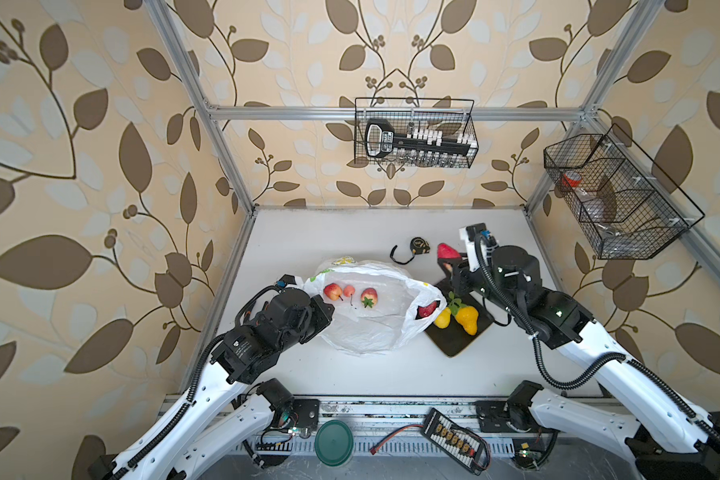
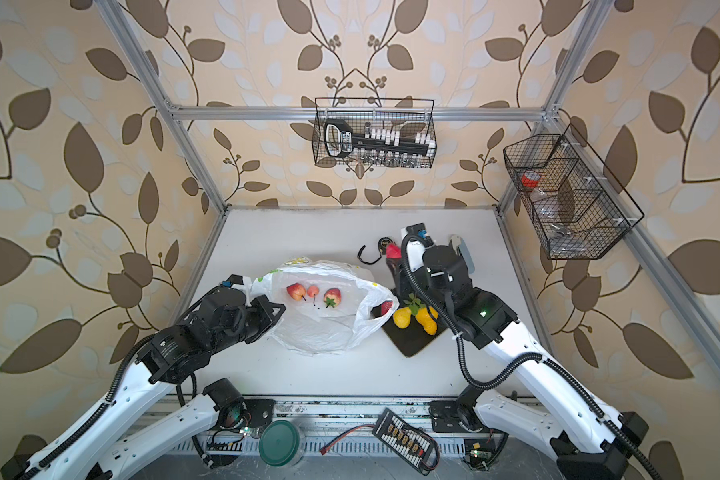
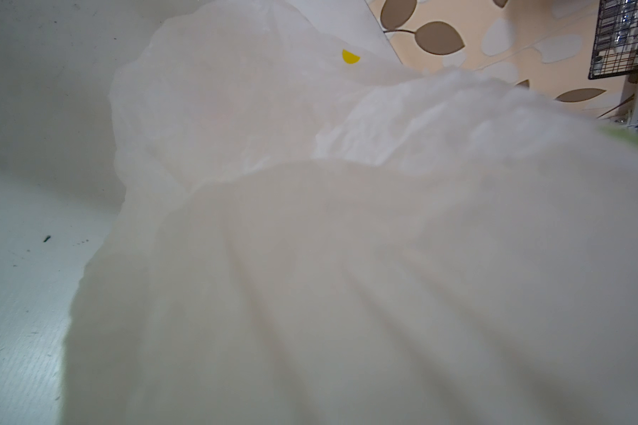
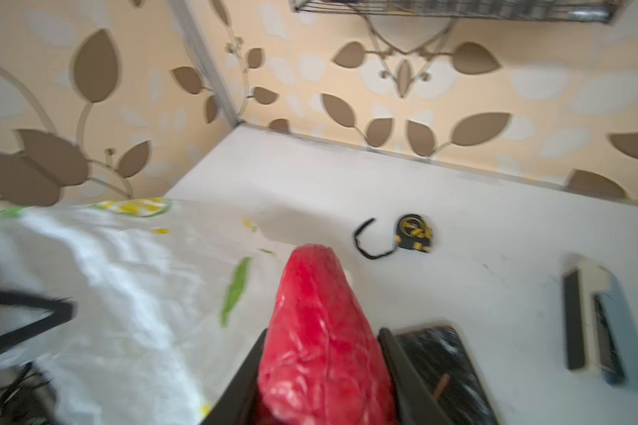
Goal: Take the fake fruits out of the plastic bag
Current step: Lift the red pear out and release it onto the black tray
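1. The plastic bag (image 1: 366, 328) lies crumpled mid-table (image 1: 350, 232), its mouth toward the black tray (image 1: 454, 345).
2. Inside the bag, in a row: apple (image 1: 332, 291), cherry (image 1: 349, 290), leafy strawberry (image 1: 368, 297). A red fruit (image 1: 427, 309) sits at the mouth.
3. The lemon (image 1: 442, 318) and pear (image 1: 467, 319) rest on the tray.
4. The right gripper (image 4: 323, 333) clamps a red strawberry (image 4: 310, 294) near the tape measure (image 1: 420, 246).
5. The left gripper (image 1: 324, 309) is closed, pinching the bag's left edge.
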